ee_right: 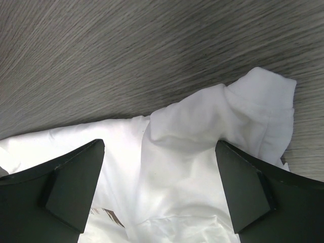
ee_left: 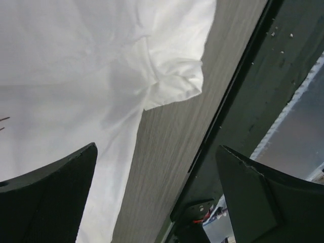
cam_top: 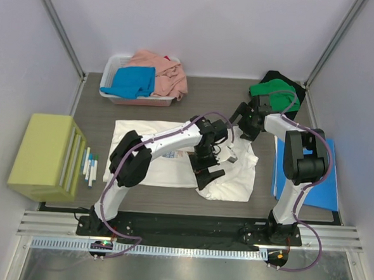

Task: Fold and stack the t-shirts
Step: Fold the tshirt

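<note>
The white t-shirt (cam_top: 154, 154) is lying in the middle of the tabletop, a little closer to the near edge. Its left half is lying flat, and its right half is bunching up in wrinkles.

The left gripper (cam_top: 209, 174) is hanging over this bunched part with its jaws wide apart and is holding nothing. In its wrist view the left gripper (ee_left: 157, 152) is looking down at the white t-shirt (ee_left: 76, 76), with a folded sleeve near the near edge of the tabletop. The right gripper (cam_top: 241, 132) is hovering over the far right side of the same shirt, also spread wide and empty. In its own view the right gripper (ee_right: 159, 144) has a sleeve of the white t-shirt (ee_right: 192, 167) below it.

I think the folding of the first shirt is in hand and is only beginning. The next move is probably asking for both grippers to pinch the cloth edge and smooth the bunched half.

I am counting five t-shirts. Besides the white one, a pink t-shirt (cam_top: 166, 72) and a blue t-shirt (cam_top: 133, 81) are waiting in one basket (cam_top: 112, 65) at the far edge. A green t-shirt (cam_top: 272, 94) is lying on a black t-shirt (cam_top: 276, 76) at the far right corner. One blue folder (cam_top: 311, 179) is lying along the right edge.
</note>
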`<state>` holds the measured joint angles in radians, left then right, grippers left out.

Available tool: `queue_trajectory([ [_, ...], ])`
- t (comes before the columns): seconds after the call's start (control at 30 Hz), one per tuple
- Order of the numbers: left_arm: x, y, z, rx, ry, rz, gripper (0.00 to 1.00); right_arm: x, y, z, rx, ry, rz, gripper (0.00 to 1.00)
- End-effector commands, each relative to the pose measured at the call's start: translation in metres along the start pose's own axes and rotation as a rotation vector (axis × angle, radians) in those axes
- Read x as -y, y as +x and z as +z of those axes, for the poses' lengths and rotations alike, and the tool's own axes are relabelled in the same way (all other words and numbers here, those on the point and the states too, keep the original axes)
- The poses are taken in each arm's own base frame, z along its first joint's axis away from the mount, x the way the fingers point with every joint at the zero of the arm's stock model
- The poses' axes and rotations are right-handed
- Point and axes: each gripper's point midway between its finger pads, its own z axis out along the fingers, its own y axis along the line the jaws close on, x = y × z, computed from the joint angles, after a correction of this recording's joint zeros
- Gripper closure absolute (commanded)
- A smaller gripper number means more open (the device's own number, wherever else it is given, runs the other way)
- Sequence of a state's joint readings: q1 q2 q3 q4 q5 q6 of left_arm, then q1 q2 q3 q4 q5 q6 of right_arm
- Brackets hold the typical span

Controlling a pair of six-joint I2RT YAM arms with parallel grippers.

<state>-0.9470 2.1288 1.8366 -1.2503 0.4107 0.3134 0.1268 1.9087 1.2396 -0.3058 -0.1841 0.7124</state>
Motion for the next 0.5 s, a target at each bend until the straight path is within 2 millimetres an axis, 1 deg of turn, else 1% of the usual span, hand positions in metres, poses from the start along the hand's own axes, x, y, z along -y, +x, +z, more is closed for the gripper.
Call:
queue_trajectory([
  [0.0, -0.065, -0.009, -0.028, 0.192, -0.070, -0.178, 0.00, 0.042, 0.016, 0.002, -0.036, 0.172, -0.012, 0.02],
  [0.03, -0.084, -0.009, -0.036, 0.231, -0.084, -0.226, 0.00, 0.042, 0.013, 0.002, -0.031, 0.178, -0.013, 0.02],
  [0.07, -0.116, 0.005, -0.051, 0.268, -0.109, -0.314, 0.00, 0.043, 0.011, 0.002, -0.027, 0.180, -0.013, 0.02],
  [0.13, -0.146, 0.015, -0.071, 0.334, -0.130, -0.389, 0.00, 0.044, 0.007, 0.004, -0.028, 0.181, -0.003, 0.02],
  [0.17, -0.172, 0.033, -0.089, 0.378, -0.150, -0.461, 0.00, 0.044, 0.006, 0.004, -0.028, 0.181, 0.000, 0.02],
  [0.23, -0.191, 0.043, -0.119, 0.463, -0.159, -0.515, 0.00, 0.044, 0.006, 0.005, -0.028, 0.181, -0.002, 0.02],
  [0.27, -0.210, 0.062, -0.137, 0.507, -0.182, -0.574, 0.00, 0.045, 0.008, 0.005, -0.033, 0.184, -0.004, 0.02],
  [0.33, -0.230, 0.080, -0.154, 0.555, -0.229, -0.622, 0.00, 0.046, 0.009, 0.005, -0.036, 0.184, -0.005, 0.02],
  [0.37, -0.247, 0.101, -0.164, 0.575, -0.260, -0.679, 0.00, 0.046, 0.010, 0.005, -0.037, 0.183, -0.003, 0.02],
  [0.4, -0.254, 0.111, -0.165, 0.585, -0.263, -0.707, 0.00, 0.046, 0.010, 0.006, -0.037, 0.180, -0.002, 0.02],
  [0.43, -0.264, 0.130, -0.166, 0.593, -0.261, -0.759, 0.00, 0.046, 0.012, 0.005, -0.042, 0.179, -0.003, 0.02],
  [0.47, -0.269, 0.139, -0.166, 0.599, -0.258, -0.782, 0.00, 0.047, 0.011, 0.004, -0.040, 0.181, -0.002, 0.02],
])
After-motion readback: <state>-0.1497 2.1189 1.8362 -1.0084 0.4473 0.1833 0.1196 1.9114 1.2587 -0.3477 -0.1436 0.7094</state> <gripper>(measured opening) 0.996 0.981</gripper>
